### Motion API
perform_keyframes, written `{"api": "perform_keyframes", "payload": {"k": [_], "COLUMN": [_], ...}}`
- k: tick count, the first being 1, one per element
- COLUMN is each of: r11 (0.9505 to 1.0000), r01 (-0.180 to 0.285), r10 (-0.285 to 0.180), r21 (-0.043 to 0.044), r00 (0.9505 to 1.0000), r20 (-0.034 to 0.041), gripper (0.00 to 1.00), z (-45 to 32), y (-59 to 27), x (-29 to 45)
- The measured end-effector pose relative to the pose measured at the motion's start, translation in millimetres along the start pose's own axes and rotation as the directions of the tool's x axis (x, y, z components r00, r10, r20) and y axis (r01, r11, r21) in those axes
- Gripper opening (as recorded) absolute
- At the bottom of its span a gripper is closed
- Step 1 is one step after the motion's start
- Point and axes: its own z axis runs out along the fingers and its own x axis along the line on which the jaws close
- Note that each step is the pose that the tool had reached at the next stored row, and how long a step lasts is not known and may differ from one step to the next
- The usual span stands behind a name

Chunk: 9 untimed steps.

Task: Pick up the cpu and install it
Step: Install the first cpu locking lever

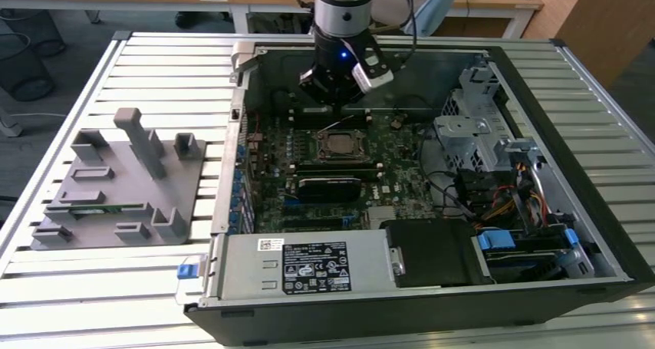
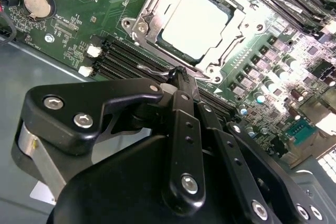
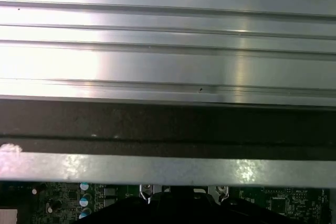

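The cpu (image 1: 336, 144) lies flat in the motherboard socket inside the open computer case, its silvery top (image 2: 197, 20) framed by the socket's metal plate (image 2: 140, 26). My gripper (image 1: 336, 103) hangs just behind the socket, low over the board. In the second wrist view its black fingers come together at the gripper tips (image 2: 181, 73), which hold nothing. They touch the end of the thin wire socket lever (image 2: 155, 70), which stands raised (image 1: 336, 123).
A grey fixture (image 1: 118, 188) on the slatted table at the exterior view's left holds a green memory stick (image 1: 92, 209). The case holds a power supply (image 1: 302, 265), a drive cage (image 1: 481, 126) with cables, and memory slots (image 2: 118, 56). The case wall (image 3: 168, 124) is close.
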Motion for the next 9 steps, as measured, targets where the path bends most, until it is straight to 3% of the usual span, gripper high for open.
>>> {"api": "perform_keyframes", "payload": {"k": [9], "r11": [1.0000], "r01": [0.002], "r10": [-0.002], "r21": [0.0023], "r00": [1.0000], "r20": [-0.0002], "gripper": [0.11], "z": [3.2], "y": [1.6], "x": [-1.1]}}
